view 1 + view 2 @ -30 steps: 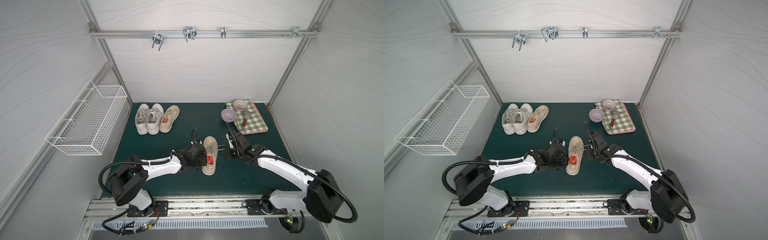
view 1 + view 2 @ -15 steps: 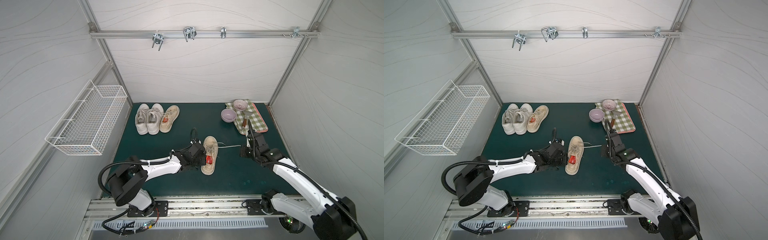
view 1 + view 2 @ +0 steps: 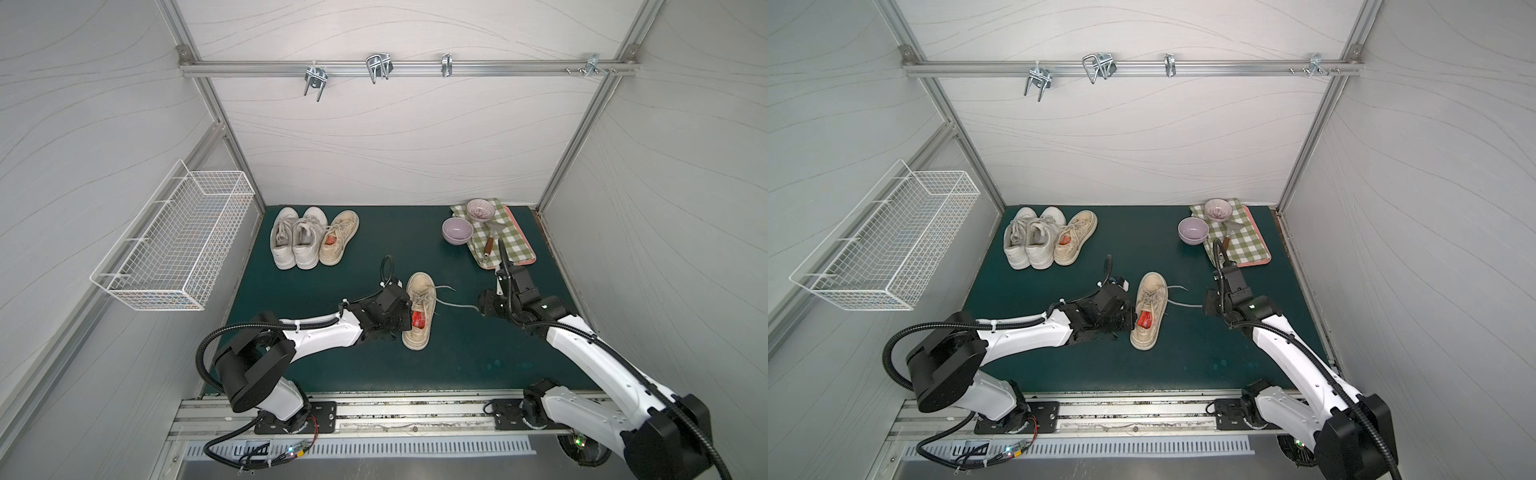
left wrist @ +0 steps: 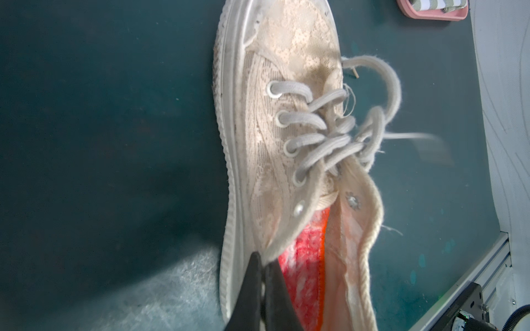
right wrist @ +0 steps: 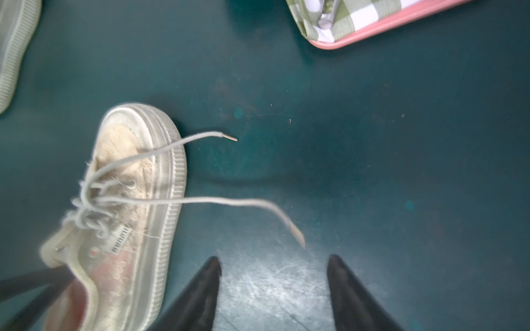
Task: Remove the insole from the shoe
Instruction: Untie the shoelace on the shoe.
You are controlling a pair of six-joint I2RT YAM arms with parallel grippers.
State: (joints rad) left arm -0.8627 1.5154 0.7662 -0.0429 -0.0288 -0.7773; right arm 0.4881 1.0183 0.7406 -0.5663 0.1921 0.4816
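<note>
Left wrist view looks down on the beige lace-up shoe (image 4: pixel 286 129) lying on the dark green surface (image 4: pixel 114 114), with the red insole (image 4: pixel 304 258) inside it and showing only through the opening at the heel end. The laced upper and tongue cover the rest of the insole. One grey lace (image 5: pixel 229 202) trails loose off the shoe's right side, and its blurred tip lies just ahead of the right arm's jaws, not between them. In both top views the shoe sits near the middle of the surface, toe toward the back wall. At the far left stand two white sneakers (image 3: pixel 295 241) and a second beige shoe (image 3: pixel 338 237), close side by side and well apart from the work. At the far right a pink tray (image 3: pixel 530 261) carries a checked cloth (image 3: pixel 515 241), a patterned bowl (image 3: pixel 479 209) and a wooden-handled spatula (image 3: pixel 489 245), with a lilac bowl (image 3: pixel 457 230) just beside the tray. A white wire basket (image 3: pixel 178 253) hangs on the left wall. The left arm (image 3: pixel 320 334) stretches low from its near-left base to the shoe's left side, its jaws clenched on the collar edge – one finger outside the shoe wall, one inside over the insole. The right arm (image 3: pixel 582 353) reaches forward from the near-right base, wrist bent toward the shoe, between shoe and tray; its jaws stand spread wide – released, holding nothing.
</note>
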